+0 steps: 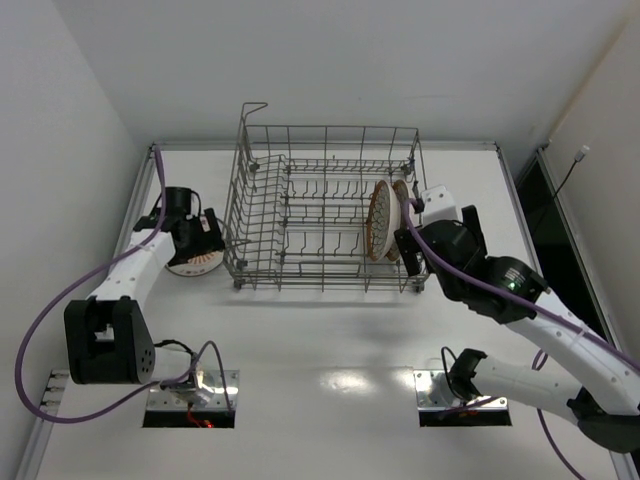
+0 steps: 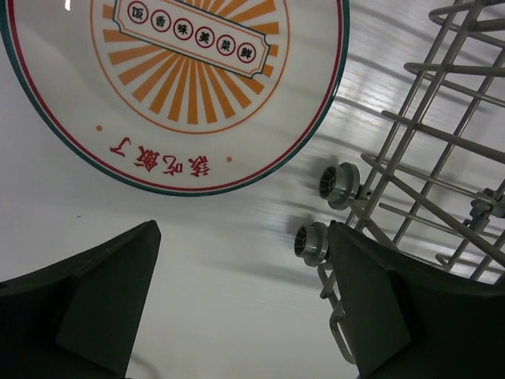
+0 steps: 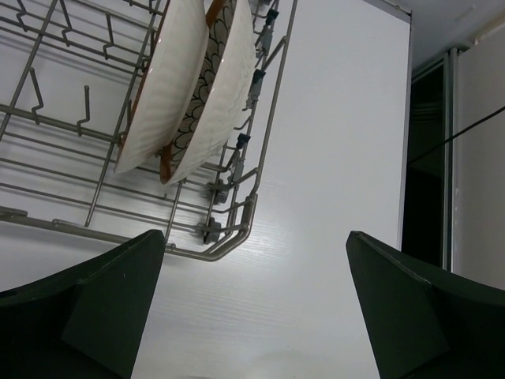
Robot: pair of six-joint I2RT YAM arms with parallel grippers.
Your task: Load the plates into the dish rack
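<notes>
Two brown-rimmed plates are stood on edge, close side by side & tilted the same way, betw. the tines at the right end of the dish rack. The 3rd plate, white w/ an orange sunburst & red lettering, is laid flat on the table just left of the rack, outside it. The left gripper is held above that plate; its jaws are spread wide, nothing gripped. The right gripper is held over the rack's near right corner, near the racked plates, jaws likewise spread & empty.
</notes>
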